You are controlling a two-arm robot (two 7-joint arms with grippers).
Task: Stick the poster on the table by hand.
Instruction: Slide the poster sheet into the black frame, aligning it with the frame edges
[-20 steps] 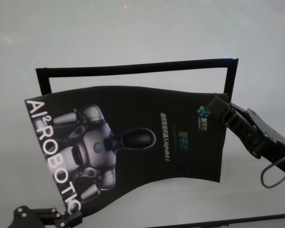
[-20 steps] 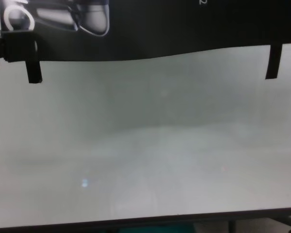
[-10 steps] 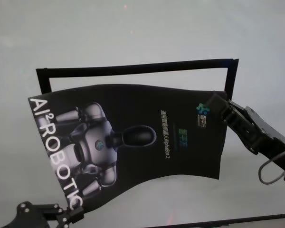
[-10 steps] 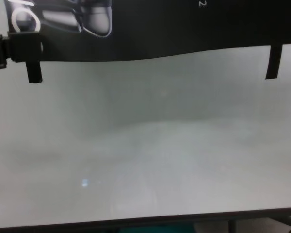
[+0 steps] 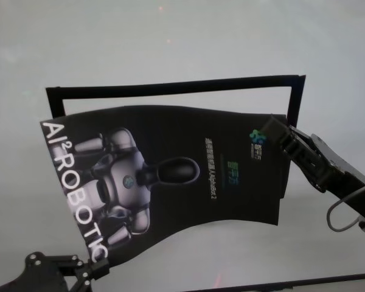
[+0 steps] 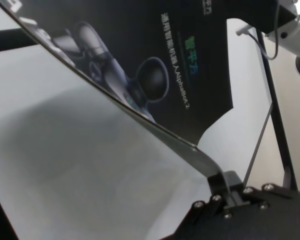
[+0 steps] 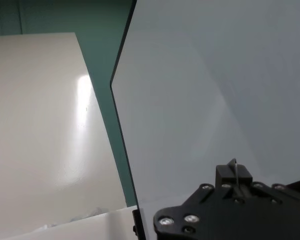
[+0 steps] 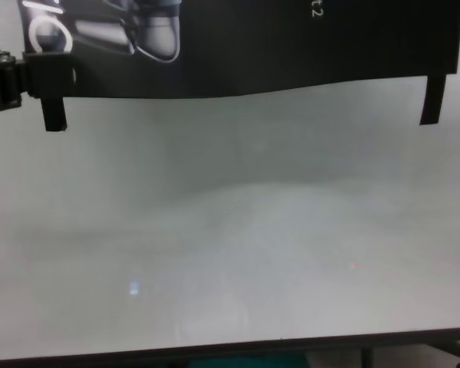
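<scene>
The poster (image 5: pixel 170 176), a black glossy sheet with a grey robot figure and white letters, hangs curved above the pale table (image 5: pixel 170 36). My left gripper (image 5: pixel 92 272) is shut on its near left corner, as the left wrist view (image 6: pixel 225 186) shows. My right gripper (image 5: pixel 274 131) is shut on its right edge. In the right wrist view (image 7: pixel 233 172) the sheet shows only edge-on between the fingers. In the chest view the poster (image 8: pixel 291 38) fills the top, with the left gripper (image 8: pixel 38 73) at its left end.
A rectangle of narrow black tape strips (image 5: pixel 170 88) lies on the table largely beneath the poster, its far side showing beyond it. Two short black strips (image 8: pixel 54 113) (image 8: pixel 433 100) show below the poster's edge in the chest view. The table's dark front edge (image 8: pixel 230 349) is near.
The poster has shifted a little away from me, toward the far side of the tape rectangle. My left gripper has moved right and my right gripper slightly left and away, both still holding the sheet.
</scene>
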